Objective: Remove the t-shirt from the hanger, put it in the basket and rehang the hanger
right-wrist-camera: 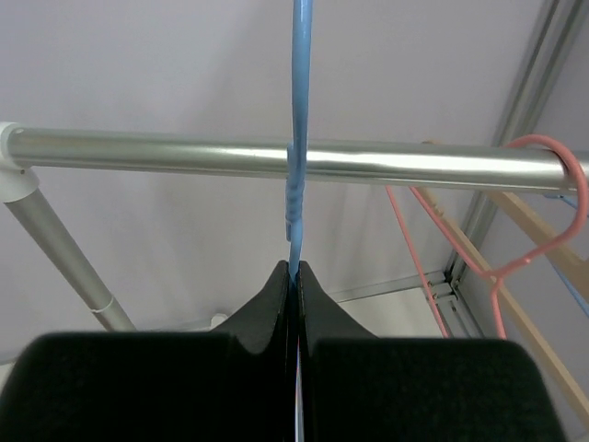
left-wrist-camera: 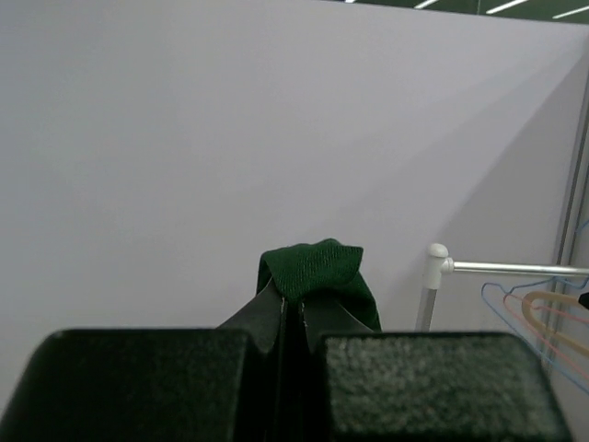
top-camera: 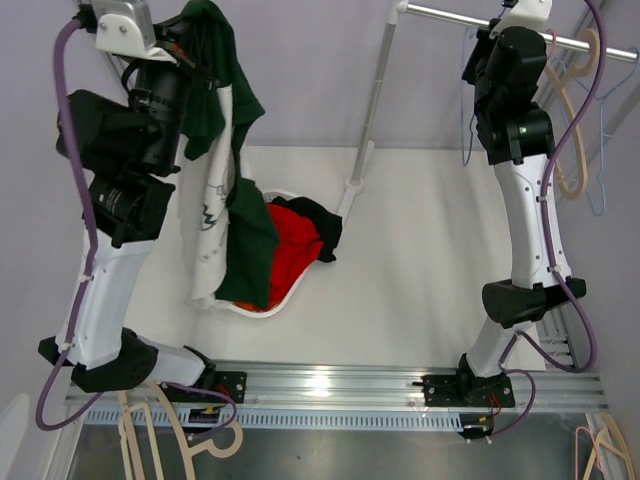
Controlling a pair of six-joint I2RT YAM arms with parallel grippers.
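The left gripper [left-wrist-camera: 293, 296] is pressed shut on a fold of the green t-shirt [left-wrist-camera: 313, 265]. Its arm is reared up tall, well left of the rail [right-wrist-camera: 184, 155], and the shirt drapes down from it toward a basket [top-camera: 283, 194] on the worktop [top-camera: 420, 250]. The right gripper [right-wrist-camera: 294, 276], its arm stretched upright, pinches a blue hanger [right-wrist-camera: 301, 83] just under the rail.

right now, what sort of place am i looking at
Likely a robot lab cell staged as a clothes-handling station: a metal clothes rail with hangers, a basket of garments on a white table, and bare lilac walls.
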